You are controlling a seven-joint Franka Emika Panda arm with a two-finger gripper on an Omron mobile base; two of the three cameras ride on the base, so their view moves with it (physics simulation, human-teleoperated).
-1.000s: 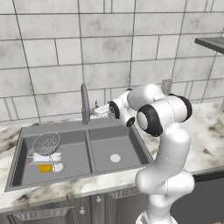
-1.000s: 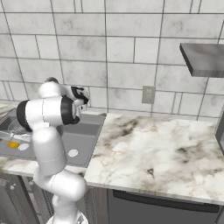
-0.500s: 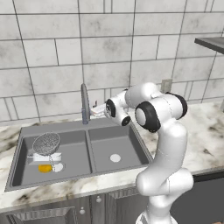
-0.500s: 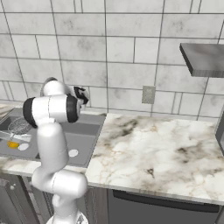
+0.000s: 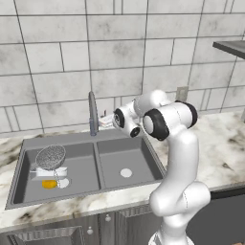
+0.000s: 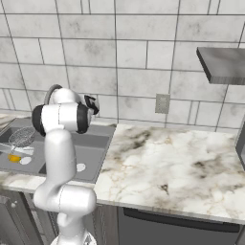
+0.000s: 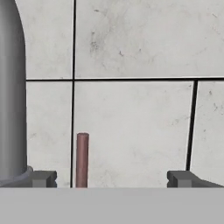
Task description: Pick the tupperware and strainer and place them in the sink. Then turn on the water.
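Spread wide, the gripper (image 7: 111,178) is held beside the faucet (image 5: 93,114) near the tiled wall. One strainer (image 5: 50,156) and one tupperware (image 5: 51,171) are seen in the left basin of the sink (image 5: 143,145), at its far side.

One strainer (image 5: 50,156), one tupperware (image 5: 51,171), one two-basin sink (image 5: 98,161), one faucet (image 5: 93,114).

Faucet (image 7: 11,92) cut by hand view's left edge; tupperware (image 5: 51,171) partly hidden under strainer (image 5: 50,156).
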